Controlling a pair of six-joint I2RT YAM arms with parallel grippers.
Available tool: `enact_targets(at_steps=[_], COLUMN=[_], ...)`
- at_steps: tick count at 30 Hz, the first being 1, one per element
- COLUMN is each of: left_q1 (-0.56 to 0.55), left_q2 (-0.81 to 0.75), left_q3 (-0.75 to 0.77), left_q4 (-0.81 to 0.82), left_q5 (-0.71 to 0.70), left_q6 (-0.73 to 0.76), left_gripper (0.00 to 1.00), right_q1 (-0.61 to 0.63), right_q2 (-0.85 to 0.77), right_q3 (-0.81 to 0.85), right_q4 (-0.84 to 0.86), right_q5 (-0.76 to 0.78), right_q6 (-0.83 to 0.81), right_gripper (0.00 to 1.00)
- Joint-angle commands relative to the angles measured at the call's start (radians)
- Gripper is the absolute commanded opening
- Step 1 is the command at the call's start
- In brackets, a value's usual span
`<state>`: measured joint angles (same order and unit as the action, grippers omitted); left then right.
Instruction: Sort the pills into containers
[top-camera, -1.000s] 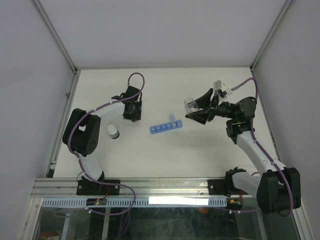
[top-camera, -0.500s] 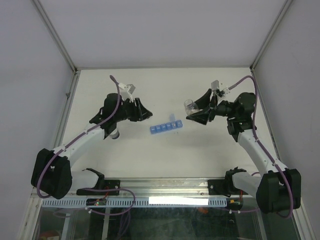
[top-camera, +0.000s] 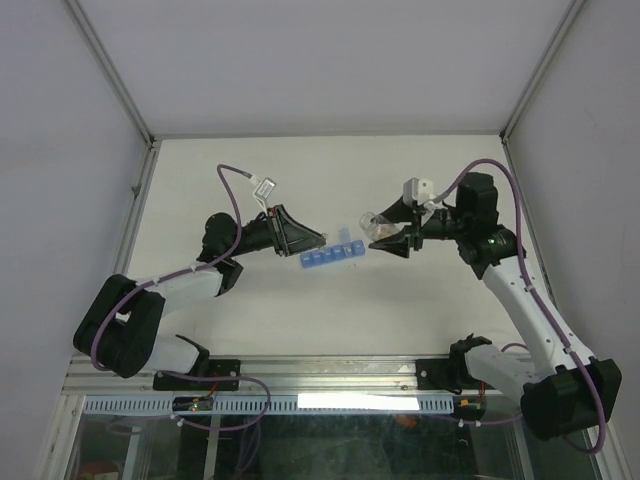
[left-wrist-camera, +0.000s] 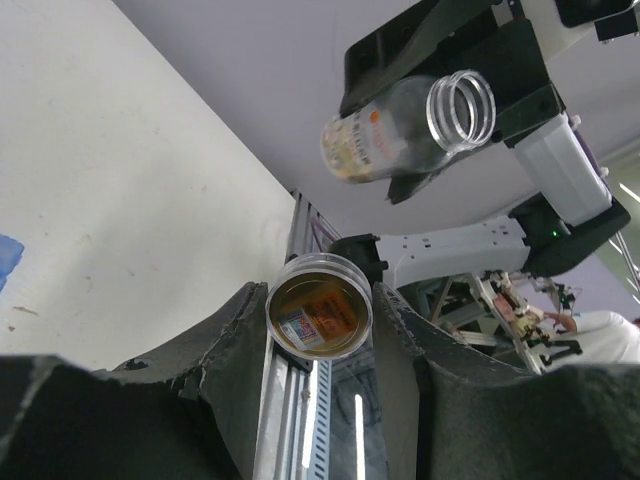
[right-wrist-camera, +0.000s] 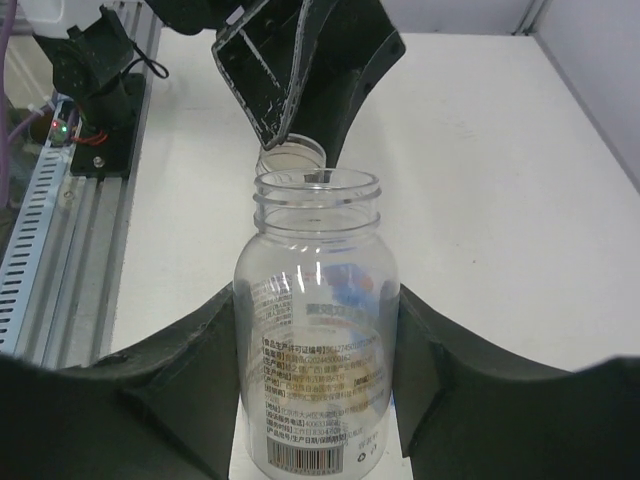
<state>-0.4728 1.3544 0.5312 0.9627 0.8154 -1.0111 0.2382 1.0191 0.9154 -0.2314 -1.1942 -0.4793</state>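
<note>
Containers (top-camera: 330, 255) | flat on table (top-camera: 400, 310) | long axis left-right, right end farther

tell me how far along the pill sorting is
Early. Done: the bottle is uncapped and held up. In hand: the right tool holds it tipped near the pill box; the left tool grips what looks like a cap. Left: the pills sit in the bottle; none show in the box.

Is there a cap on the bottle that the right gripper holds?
No, the mouth of the bottle is open, and its threads are bare.
</note>
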Motion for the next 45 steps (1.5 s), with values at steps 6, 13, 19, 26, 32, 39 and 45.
enact_targets(at_steps=[6,13,19,26,32,39,45], left_q1=[-0.05,-0.076,-0.094,-0.12,-0.134,-0.169,-0.21], left_q2=[0.068,0.042,0.026,0.007,-0.011,-0.027,-0.055], left_q3=[0.097,0.156,0.194,0.204,0.205,0.231,0.272], left_q4=[0.118,-0.107,-0.245,-0.291,-0.3,-0.422,-0.57], left_q5=[0.044,-0.019,-0.05,-0.063,-0.065,-0.128,-0.233], left_q6=[-0.008,0.12,0.189,0.213,0.215,0.271,0.34], left_gripper=[0.23,0.23,0.23,0.23,0.23,0.23,0.22], right_q1=[0.194,0.286,0.304,0.306,0.316,0.332,0.34], right_q2=[0.048,0.09,0.099,0.115,0.127,0.14,0.159], right_q3=[0.053,0.059,0.064,0.069,0.077,0.087,0.102], right_q4=[-0.224,-0.236,-0.225,-0.222,-0.226,-0.232,-0.248], right_q5=[0.299,0.405,0.435,0.465,0.496,0.538,0.56], right_q6=[-0.275,-0.299,-0.275,-0.259,-0.258,-0.249,-0.245], right_gripper=[0.0,0.0,0.0,0.0,0.0,0.0,0.0])
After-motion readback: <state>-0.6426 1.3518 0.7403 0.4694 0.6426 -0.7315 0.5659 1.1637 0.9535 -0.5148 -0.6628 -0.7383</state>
